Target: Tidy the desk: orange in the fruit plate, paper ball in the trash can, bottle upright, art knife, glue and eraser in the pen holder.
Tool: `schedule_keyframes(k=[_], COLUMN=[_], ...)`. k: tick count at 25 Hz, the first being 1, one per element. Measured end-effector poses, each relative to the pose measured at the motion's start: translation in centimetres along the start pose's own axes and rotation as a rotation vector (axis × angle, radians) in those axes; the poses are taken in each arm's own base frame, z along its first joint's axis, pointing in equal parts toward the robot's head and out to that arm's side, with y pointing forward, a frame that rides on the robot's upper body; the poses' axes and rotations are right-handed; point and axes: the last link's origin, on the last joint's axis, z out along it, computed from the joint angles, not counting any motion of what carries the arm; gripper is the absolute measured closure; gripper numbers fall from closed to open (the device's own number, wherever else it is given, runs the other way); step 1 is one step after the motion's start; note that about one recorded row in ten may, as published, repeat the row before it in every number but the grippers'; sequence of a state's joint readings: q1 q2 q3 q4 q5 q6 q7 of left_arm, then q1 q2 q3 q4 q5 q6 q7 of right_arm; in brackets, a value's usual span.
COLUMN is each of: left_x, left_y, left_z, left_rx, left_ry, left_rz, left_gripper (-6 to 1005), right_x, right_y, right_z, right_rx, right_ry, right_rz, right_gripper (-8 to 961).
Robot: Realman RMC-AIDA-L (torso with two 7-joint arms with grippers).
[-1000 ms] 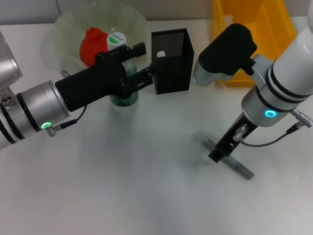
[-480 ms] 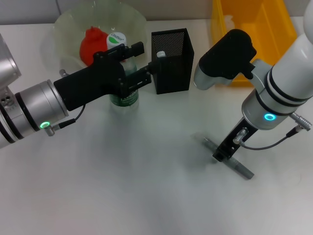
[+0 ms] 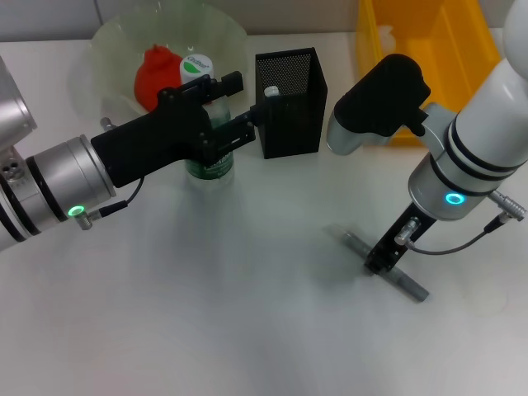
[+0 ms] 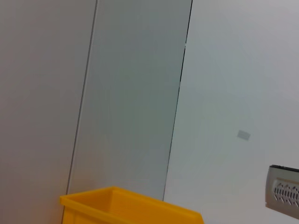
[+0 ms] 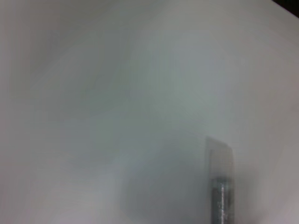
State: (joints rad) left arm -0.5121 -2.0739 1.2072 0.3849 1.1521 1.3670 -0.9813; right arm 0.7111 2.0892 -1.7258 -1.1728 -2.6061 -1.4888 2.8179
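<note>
The green bottle (image 3: 208, 165) with a white cap stands upright beside the black mesh pen holder (image 3: 293, 124), and my left gripper (image 3: 245, 101) reaches across its middle. A white item (image 3: 271, 91) sticks up inside the pen holder. The grey art knife (image 3: 408, 285) lies flat on the desk at the right, and my right gripper (image 3: 379, 262) is down over its middle. The right wrist view shows the art knife (image 5: 219, 196) close below. A red-orange fruit (image 3: 155, 74) lies in the glass fruit plate (image 3: 107, 49). No loose paper ball, glue or eraser shows on the desk.
A yellow trash can (image 3: 429, 49) stands at the back right, behind my right arm, and it also shows in the left wrist view as a yellow bin (image 4: 126, 207) against a wall. The white desk (image 3: 247, 313) stretches bare toward the front.
My right gripper has shifted a little to the right along the art knife. My left arm and the bottle have barely moved.
</note>
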Motion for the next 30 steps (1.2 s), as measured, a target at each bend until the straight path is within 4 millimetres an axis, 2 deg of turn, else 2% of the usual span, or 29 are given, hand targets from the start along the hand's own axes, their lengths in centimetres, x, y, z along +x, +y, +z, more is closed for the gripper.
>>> schedule_keyframes(k=[3,11,14,17,18,19,22,23,24,27,28,30], left_x=[-0.1,-0.1,-0.1,-0.1,0.0,0.0,0.0,0.0,0.0,0.1,0.1,0.1], left_y=[0.0,0.1,0.1,0.1,0.0,0.0,0.0,0.1,0.1,0.0,0.0,0.0], left_z=[0.0,0.0,0.0,-0.2,-0.3,-0.3,-0.4,-0.4,-0.4,-0.4,-0.4,-0.4], left_rx=[0.002,0.000,-0.002,0.000,0.003,0.003,0.004,0.004,0.004,0.004,0.005,0.005], left_ry=[-0.001,0.000,0.001,0.003,0.007,0.007,0.012,0.012,0.012,0.013,0.013,0.013], left_rz=[0.003,0.002,0.003,0.002,0.004,0.004,0.004,0.003,0.003,0.004,0.004,0.004], left_gripper=[375,374,375,374,374,374,375,375,375,374,374,374], right_x=[-0.1,-0.1,-0.2,0.0,0.2,0.2,0.4,0.3,0.3,-0.4,-1.1,-1.5], right_y=[0.0,-0.1,-0.1,-1.0,-1.7,-1.7,-3.0,-3.7,-3.7,-4.3,-4.2,-4.2], right_z=[0.0,-0.1,-0.8,-2.8,-4.1,-4.1,-5.6,-6.0,-6.0,-6.0,-6.0,-5.9], right_rx=[0.000,-0.002,0.003,0.011,0.007,0.007,-0.019,-0.039,-0.039,-0.077,-0.112,-0.126], right_ry=[-0.006,-0.013,-0.052,-0.169,-0.265,-0.265,-0.439,-0.549,-0.549,-0.722,-0.828,-0.879], right_rz=[0.000,0.001,0.002,0.031,0.058,0.058,0.108,0.127,0.127,0.106,0.065,0.043], right_gripper=[667,761,780,798,804,810,819,820,821,823,823,825])
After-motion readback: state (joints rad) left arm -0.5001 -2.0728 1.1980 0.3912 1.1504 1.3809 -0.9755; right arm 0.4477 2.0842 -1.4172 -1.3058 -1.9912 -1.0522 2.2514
